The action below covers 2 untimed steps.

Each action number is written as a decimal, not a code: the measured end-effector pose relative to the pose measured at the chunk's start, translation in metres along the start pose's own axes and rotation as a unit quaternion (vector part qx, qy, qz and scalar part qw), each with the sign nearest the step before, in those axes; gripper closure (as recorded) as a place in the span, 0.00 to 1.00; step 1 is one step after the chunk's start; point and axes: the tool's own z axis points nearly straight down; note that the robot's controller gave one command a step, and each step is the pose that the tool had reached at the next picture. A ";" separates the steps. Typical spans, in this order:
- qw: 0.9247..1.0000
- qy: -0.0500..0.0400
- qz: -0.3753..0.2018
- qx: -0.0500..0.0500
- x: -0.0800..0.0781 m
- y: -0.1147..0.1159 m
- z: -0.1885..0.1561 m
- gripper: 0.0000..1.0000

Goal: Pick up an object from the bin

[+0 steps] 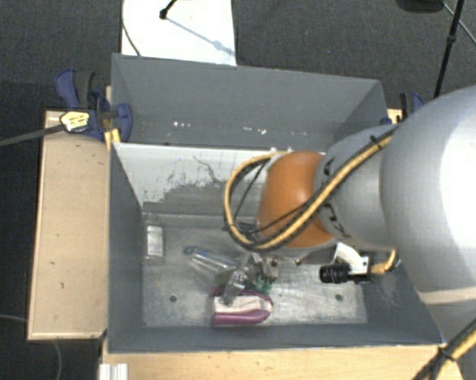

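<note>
One standout: purple-and-white oblong object point(242, 311), lower middle of frame, on bin point(178, 301) floor
Gripper point(246, 284): down just above it, grip cannot tell
Neighbour: clear plastic piece point(206, 261), just upper-left

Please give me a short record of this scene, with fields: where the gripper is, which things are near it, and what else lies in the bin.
gripper: low over the floor of the bin, near the middle
nearest thing: purple and white object, just in front of the gripper, by the front wall
contact: cannot tell
left of gripper: clear tube-like object
far left: small pale block, lying apart from the others
</note>
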 end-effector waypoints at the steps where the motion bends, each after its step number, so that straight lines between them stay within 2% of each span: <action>1: 1.000 -0.007 -0.005 0.002 -0.001 0.001 -0.049 1.00; 2: 1.000 -0.006 -0.009 0.002 -0.001 0.002 -0.087 1.00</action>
